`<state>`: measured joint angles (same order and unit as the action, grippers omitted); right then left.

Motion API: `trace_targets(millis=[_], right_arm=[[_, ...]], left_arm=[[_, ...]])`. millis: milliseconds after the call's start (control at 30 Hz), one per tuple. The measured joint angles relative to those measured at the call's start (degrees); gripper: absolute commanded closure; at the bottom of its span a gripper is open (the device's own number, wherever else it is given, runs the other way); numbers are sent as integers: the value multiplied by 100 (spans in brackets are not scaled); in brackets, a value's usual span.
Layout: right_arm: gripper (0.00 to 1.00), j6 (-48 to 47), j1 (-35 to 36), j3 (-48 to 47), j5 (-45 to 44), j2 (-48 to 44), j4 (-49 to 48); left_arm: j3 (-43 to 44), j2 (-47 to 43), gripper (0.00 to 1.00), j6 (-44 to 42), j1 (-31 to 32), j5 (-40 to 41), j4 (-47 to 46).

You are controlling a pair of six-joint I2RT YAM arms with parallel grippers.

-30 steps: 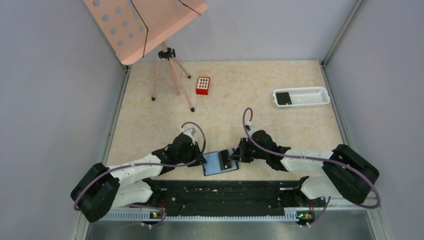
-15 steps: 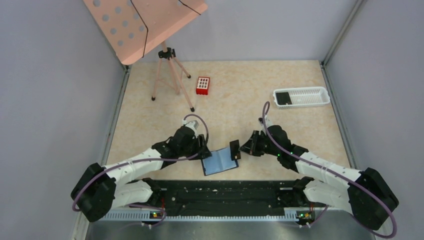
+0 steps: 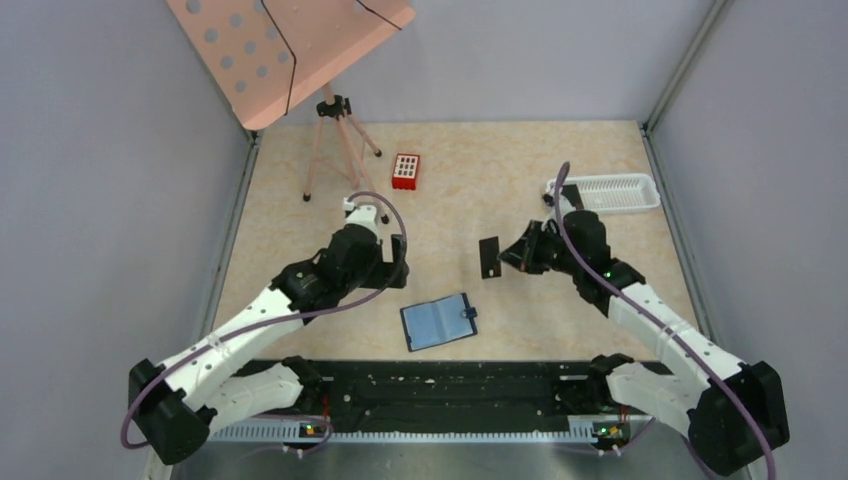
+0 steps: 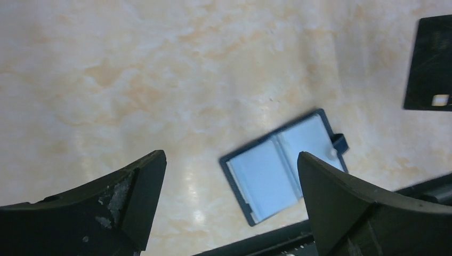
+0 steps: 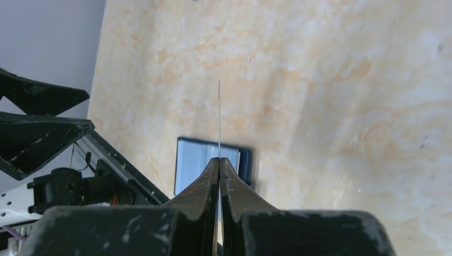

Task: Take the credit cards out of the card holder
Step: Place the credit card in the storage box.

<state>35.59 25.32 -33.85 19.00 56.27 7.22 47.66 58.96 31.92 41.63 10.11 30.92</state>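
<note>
On the beige table the blue wallet lies open, lower centre. My right gripper pinches one black card by its edge, well clear above. My left gripper gapes wide, empty.

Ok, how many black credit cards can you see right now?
At least 2: a thin black rectangular credit card pinched in the right end effector, held above the beige table, and another in the white basket. More may be hidden inside the pockets of the open blue folding wallet.
</note>
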Motion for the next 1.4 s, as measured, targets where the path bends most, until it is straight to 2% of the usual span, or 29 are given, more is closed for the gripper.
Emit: trace_targets(millis=[100, 200, 367, 600, 833, 1133, 1400], right_arm=[[100, -315, -417, -387, 315, 173, 76], [100, -671, -898, -686, 586, 396, 212], [100, -1246, -2083, -1456, 1078, 1196, 551], [100, -1971, -3357, -2721, 1392, 2756, 1130], [100, -2603, -3759, -3840, 1075, 3821, 1738], [100, -3117, -4124, -5453, 1346, 5320, 2221], [100, -3464, -4127, -5897, 1738, 6096, 2645]], left_arm=[[-22, -575, 1, -278, 0, 710, 214], [-52, -1215, 1, -627, -4, 1040, 313], [-227, -1961, 1, -1246, -4, 1054, 339], [-398, -1735, 1, -1561, -4, 529, 407], [-398, -1646, 1, -1714, -4, 380, 448], [-398, -1799, 1, -1777, -4, 476, 452], [-398, -1722, 2, -1840, -2, 549, 446]])
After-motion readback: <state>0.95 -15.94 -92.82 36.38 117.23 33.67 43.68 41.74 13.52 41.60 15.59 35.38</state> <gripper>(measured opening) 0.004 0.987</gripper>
